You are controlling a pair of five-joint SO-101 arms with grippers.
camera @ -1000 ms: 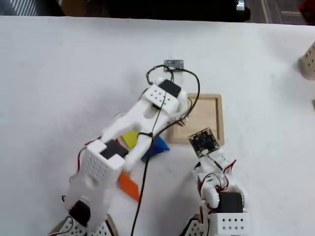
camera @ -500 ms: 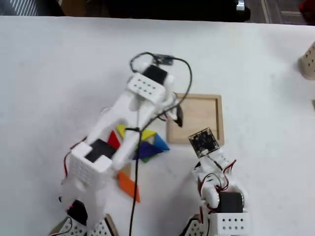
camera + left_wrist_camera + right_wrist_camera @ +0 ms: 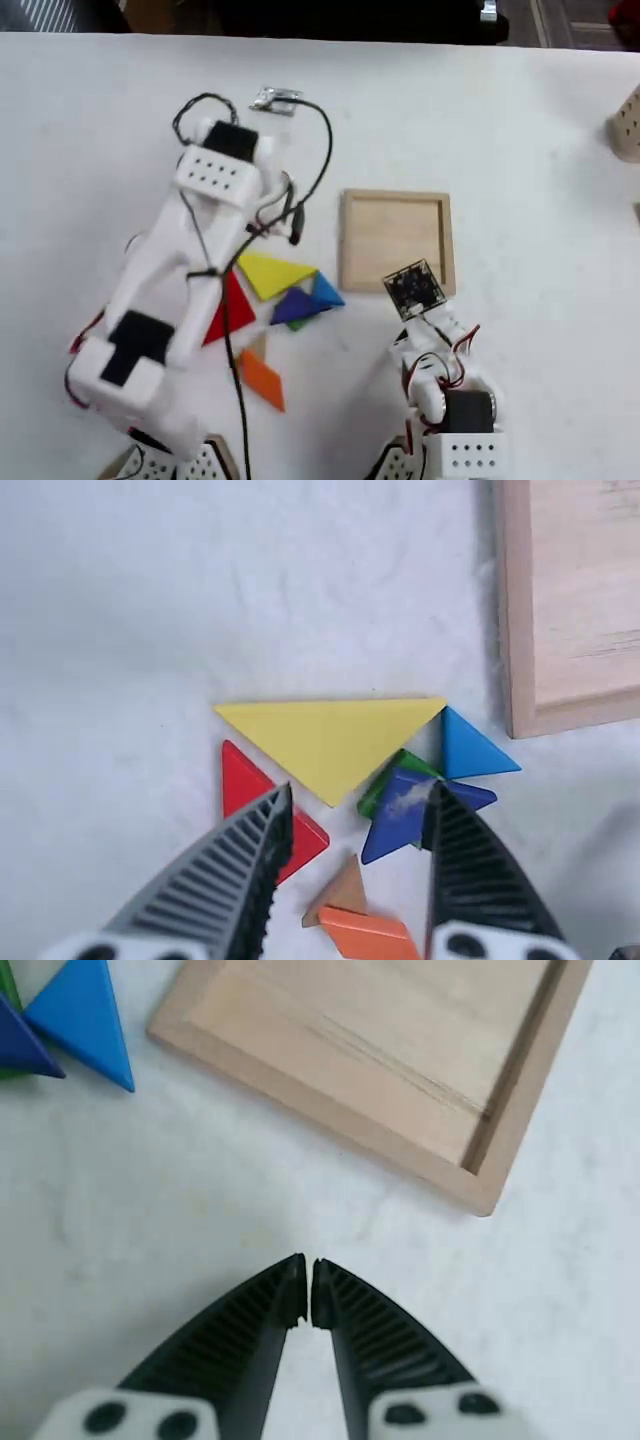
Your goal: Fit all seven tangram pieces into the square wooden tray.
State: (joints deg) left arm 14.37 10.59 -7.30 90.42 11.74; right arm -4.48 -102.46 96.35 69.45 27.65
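Nothing is placed yet, so the whole job is left. All seven pieces lie loose on the table [image 3: 520, 120]. Nearest the arms is the orange piece [image 3: 262, 380], touching a small tan triangle [image 3: 256, 347]. Beyond them cluster the red triangle [image 3: 226, 308], dark blue triangle [image 3: 294, 305], green piece [image 3: 388, 778], light blue triangle [image 3: 326, 289] and big yellow triangle [image 3: 272, 272]. The left gripper [image 3: 360, 795] hangs spread and empty over them. The right gripper [image 3: 308, 1272], pinched closed on nothing, sits just short of the tray [image 3: 395, 196], which holds nothing.
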